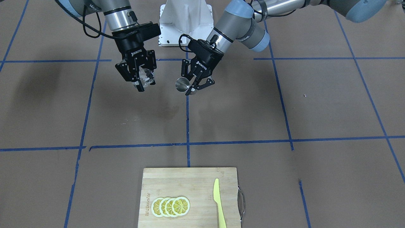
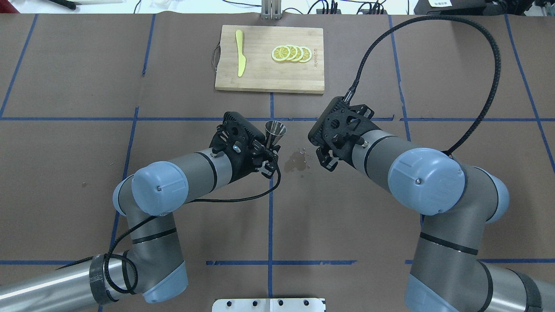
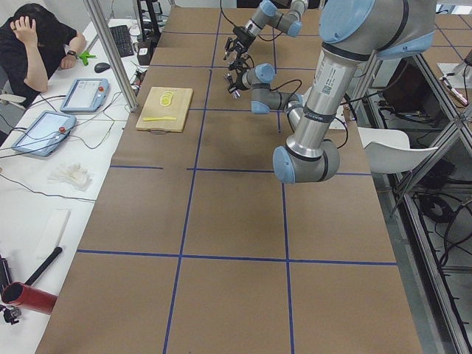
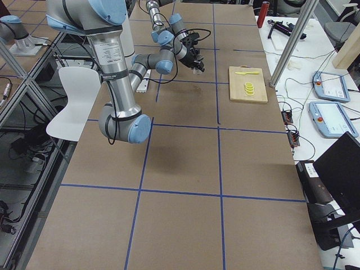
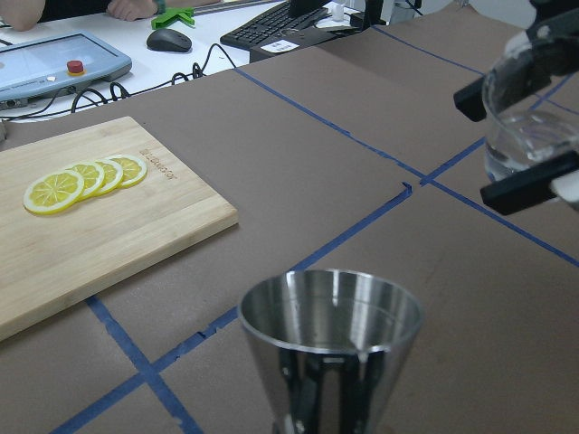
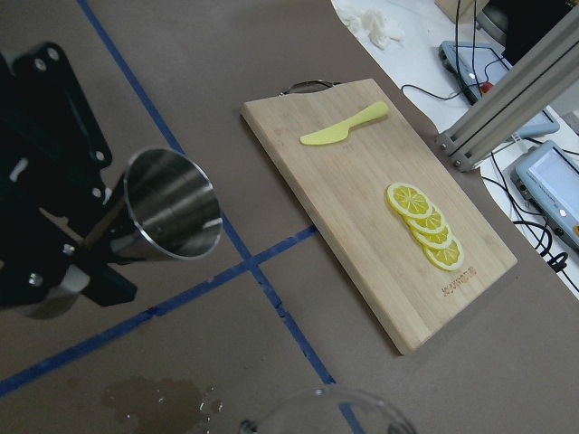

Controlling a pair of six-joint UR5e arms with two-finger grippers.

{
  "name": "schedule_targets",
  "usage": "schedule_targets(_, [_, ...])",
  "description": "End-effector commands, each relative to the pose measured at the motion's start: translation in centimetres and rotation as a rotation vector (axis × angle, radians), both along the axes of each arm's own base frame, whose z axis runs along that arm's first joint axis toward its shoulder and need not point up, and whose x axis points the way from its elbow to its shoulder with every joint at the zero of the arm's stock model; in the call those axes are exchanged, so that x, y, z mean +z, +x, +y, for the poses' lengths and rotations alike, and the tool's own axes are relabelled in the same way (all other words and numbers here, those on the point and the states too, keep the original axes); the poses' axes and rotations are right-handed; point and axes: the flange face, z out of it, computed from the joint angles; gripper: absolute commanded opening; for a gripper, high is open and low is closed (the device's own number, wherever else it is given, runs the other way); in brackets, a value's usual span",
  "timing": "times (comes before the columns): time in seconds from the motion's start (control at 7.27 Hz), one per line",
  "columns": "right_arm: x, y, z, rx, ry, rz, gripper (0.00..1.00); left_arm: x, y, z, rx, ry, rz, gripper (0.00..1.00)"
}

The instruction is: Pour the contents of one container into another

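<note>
currently you see the left gripper [image 1: 193, 86] with jaws clamped on the steel jigger [image 1: 182, 85], right gripper [image 1: 143, 81] with jaws gripping the glass cup [image 1: 147, 77], vessels apart, wet patch [image 2: 297, 162] below

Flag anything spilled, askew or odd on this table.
A wet patch with small droplets darkens the brown table covering, below the gap between the jigger in the left gripper and the glass cup in the right gripper. It looks like spilled liquid. Nothing else stands out.
</note>
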Motion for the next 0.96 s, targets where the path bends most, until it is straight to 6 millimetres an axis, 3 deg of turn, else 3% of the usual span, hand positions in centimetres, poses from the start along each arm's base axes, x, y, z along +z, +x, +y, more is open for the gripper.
schedule_targets(0.0, [-1.9,-0.7,0.5,-0.014,0.013,0.025,0.00,0.0,0.6,-0.2,0.001,-0.003,-0.005,0.00])
schedule_targets(0.28, [-2.9,-0.6,0.6,-0.036,0.054,0.036,0.00,-0.7,0.9,-0.1,0.005,-0.001,0.004,0.00])
schedule_targets(0.83, [-3.5,1.7,-2.7,0.021,0.077,0.088,0.00,-1.5,1.2,0.0,0.010,0.002,0.014,0.00])
